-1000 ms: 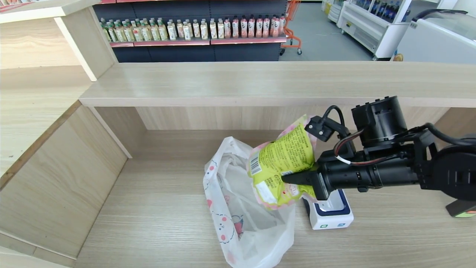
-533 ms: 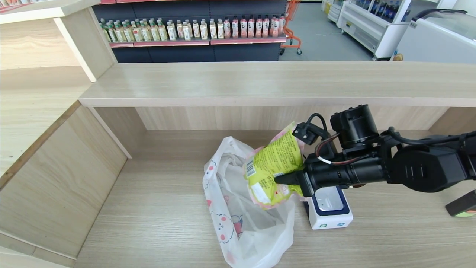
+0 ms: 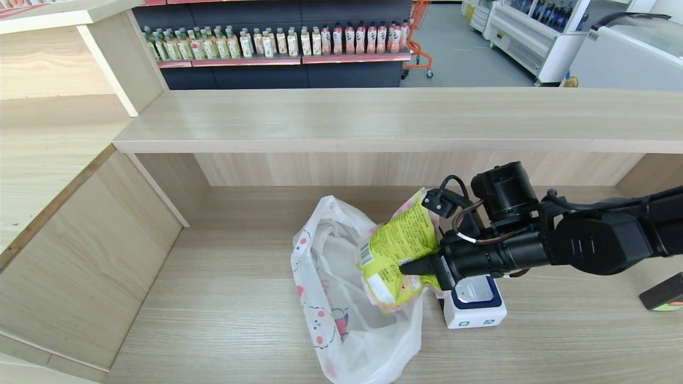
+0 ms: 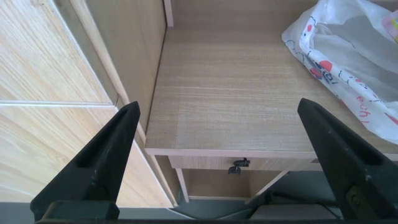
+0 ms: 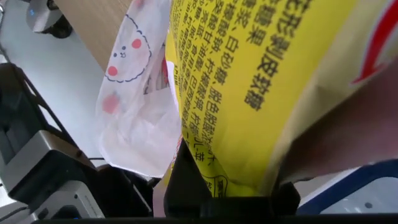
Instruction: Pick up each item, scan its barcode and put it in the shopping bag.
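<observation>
My right gripper [image 3: 413, 266] is shut on a yellow-green snack packet with pink edges [image 3: 400, 248], its barcode facing left. The packet hangs over the right side of the open mouth of the white plastic shopping bag with cartoon prints [image 3: 341, 298], its lower end at the bag's rim. The right wrist view has the yellow packet [image 5: 261, 87] close up between the fingers, with the bag [image 5: 137, 112] beyond. In the left wrist view my left gripper [image 4: 217, 162] stands open, off the counter's left end, and the bag [image 4: 354, 68] lies far from it.
A white and blue scanner box [image 3: 475, 306] sits on the wooden counter [image 3: 224, 320] just right of the bag, under my right arm. A dark object [image 3: 664, 298] lies at the far right edge. A raised wooden ledge [image 3: 373, 120] runs along the back.
My right arm has carried the packet down and slightly left, from above the scanner toward the bag's mouth. The bag and scanner have stayed put.
</observation>
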